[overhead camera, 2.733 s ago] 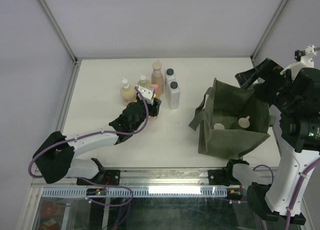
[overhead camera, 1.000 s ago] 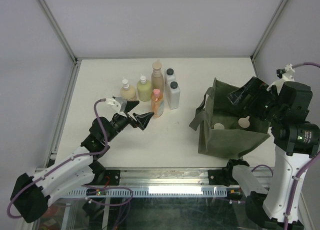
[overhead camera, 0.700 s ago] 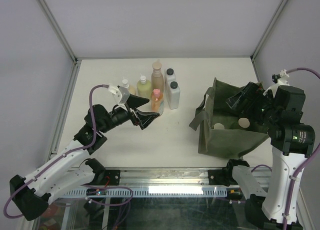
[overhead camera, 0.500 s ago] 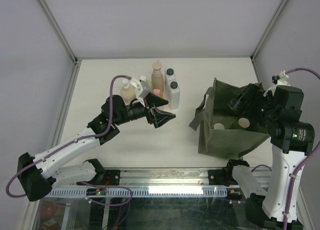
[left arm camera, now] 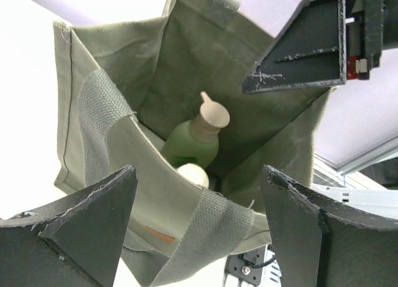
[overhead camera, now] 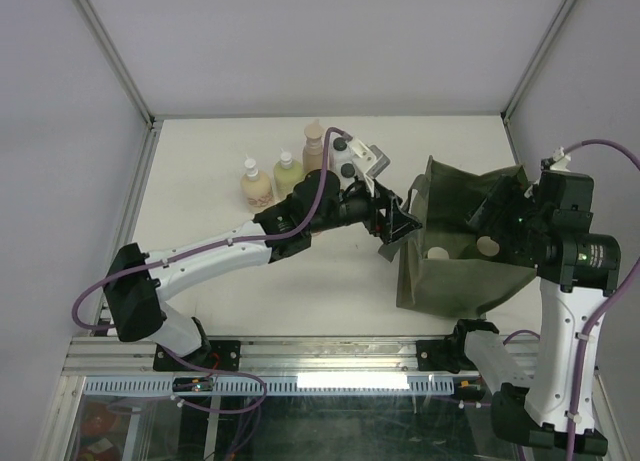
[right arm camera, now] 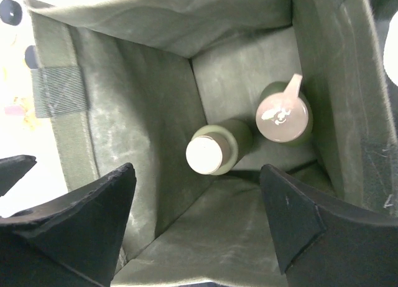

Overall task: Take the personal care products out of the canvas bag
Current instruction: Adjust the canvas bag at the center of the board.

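Note:
The olive canvas bag (overhead camera: 455,281) stands open at the right of the table. Two personal care products stand inside: a green bottle with a beige spout cap (left arm camera: 200,136) (right arm camera: 283,116) and a green bottle with a round white cap (right arm camera: 210,153) (left arm camera: 193,174). My left gripper (overhead camera: 397,221) (left arm camera: 199,231) is open at the bag's left rim, its jaws either side of a strap handle (left arm camera: 208,228) without touching it. My right gripper (overhead camera: 490,219) (right arm camera: 196,218) is open above the bag's right side, looking slantwise down at both bottles.
More bottles stand at the back left of the table: a tan one (overhead camera: 255,186), a yellow-green one (overhead camera: 287,176), a tall tan one (overhead camera: 315,146) and two white ones with black caps (overhead camera: 342,151). My left arm (overhead camera: 230,251) stretches across the table's middle.
My left arm has swung right from the bottle group to the bag's left rim. My right gripper has shifted lower over the bag's opening.

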### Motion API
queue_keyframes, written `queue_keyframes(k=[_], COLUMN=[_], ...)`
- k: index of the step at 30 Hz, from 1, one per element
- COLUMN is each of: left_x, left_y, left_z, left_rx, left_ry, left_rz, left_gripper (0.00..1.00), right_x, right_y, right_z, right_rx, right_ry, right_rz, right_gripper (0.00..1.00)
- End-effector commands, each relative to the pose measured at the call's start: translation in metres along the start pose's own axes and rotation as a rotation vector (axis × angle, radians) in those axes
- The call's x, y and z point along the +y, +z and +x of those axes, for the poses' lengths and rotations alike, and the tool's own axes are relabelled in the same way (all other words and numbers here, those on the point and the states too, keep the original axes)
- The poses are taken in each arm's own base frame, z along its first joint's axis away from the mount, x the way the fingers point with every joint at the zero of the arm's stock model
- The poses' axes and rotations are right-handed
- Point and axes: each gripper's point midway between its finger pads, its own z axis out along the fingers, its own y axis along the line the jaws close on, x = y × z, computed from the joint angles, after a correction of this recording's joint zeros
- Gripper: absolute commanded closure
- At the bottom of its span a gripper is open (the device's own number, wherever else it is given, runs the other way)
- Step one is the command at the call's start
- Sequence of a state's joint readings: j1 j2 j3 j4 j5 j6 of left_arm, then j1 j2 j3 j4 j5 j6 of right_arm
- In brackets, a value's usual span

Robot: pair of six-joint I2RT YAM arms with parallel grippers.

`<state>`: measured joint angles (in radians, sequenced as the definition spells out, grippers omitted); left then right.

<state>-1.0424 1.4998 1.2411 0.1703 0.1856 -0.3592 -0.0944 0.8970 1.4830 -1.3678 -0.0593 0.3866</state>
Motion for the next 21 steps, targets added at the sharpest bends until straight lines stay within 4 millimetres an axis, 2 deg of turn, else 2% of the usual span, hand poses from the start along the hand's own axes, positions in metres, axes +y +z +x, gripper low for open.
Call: queue_keyframes(k=[1, 3, 9, 16, 19, 21], left_x=[-0.004, -0.009, -0.027, -0.033, -0.034, -0.039], left_y=[0.01, 0.012, 0.015, 0.002, -0.007, -0.01], left_z=[0.002, 0.012, 0.041, 0.106, 0.135, 0.149], left_rx=[0.03, 0.062, 0.152, 0.323, 0.378, 0.401], left_ry=[-0.036, -0.029, 0.034, 0.14, 0.171, 0.196], left_rz=[-0.023, -0.005, 0.045, 0.066, 0.068, 0.086], left_gripper=[0.19, 0.17, 0.13, 0.14, 0.14, 0.14], right_x=[-0.009, -0.013, -0.012, -0.023, -0.035, -0.043], right_y=[0.004, 0.004, -0.001, 0.013, 0.019, 0.017], right_z=[0.02, 0.033, 0.074, 0.135, 0.143, 0.137], right_rx=[0.046, 0.075, 0.141, 0.283, 0.263, 0.213], right_ry=[0.05, 0.07, 0.142, 0.237, 0.231, 0.211], right_rz=[0.032, 0.038, -0.028, -0.037, 0.005, 0.035], right_gripper=[0.23, 0.31, 0.4, 0.4, 0.39, 0.38])
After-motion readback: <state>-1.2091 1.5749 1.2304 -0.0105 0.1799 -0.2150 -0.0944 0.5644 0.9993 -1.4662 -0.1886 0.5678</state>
